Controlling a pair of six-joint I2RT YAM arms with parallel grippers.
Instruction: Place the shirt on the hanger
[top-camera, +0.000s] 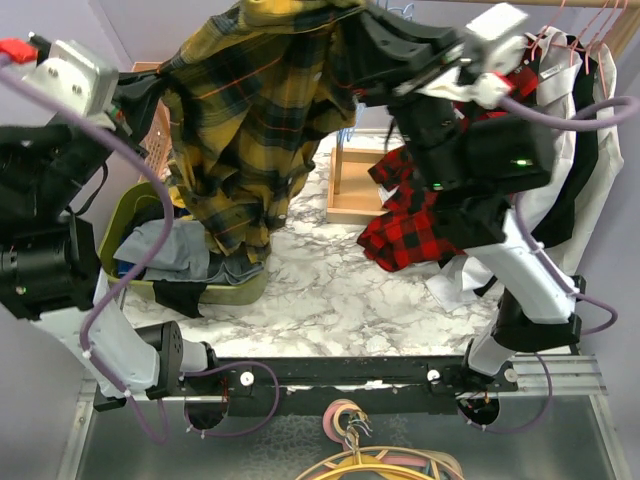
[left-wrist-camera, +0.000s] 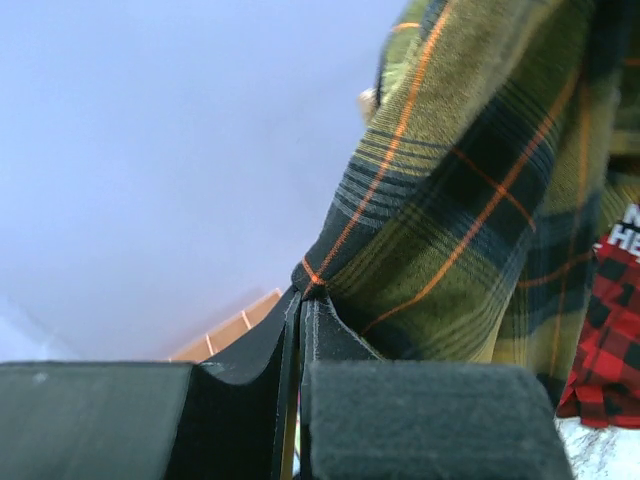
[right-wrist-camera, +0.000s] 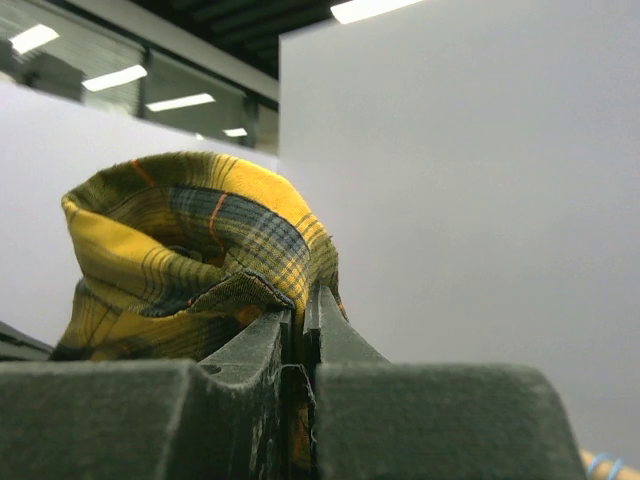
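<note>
Hanging above table (top-camera: 330, 290): shirt (top-camera: 245, 130), pinched at two points. Left gripper (left-wrist-camera: 300, 295) clamped on cloth edge; right gripper (right-wrist-camera: 300, 318) clamped on bunched fold. Top view only: green bin (top-camera: 118, 228). Left wrist only: white lettering on red shirt (left-wrist-camera: 605, 350).

White-and-grey marbled tabletop (top-camera: 330, 280) — bearing an olive-green plastic tub (top-camera: 112, 238) at left, a shallow light-wood tray (top-camera: 352, 208) behind centre.

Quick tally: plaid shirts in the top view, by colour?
mustard-yellow plaid shirt: 1
red-and-black plaid shirt: 1
Total: 2
</note>
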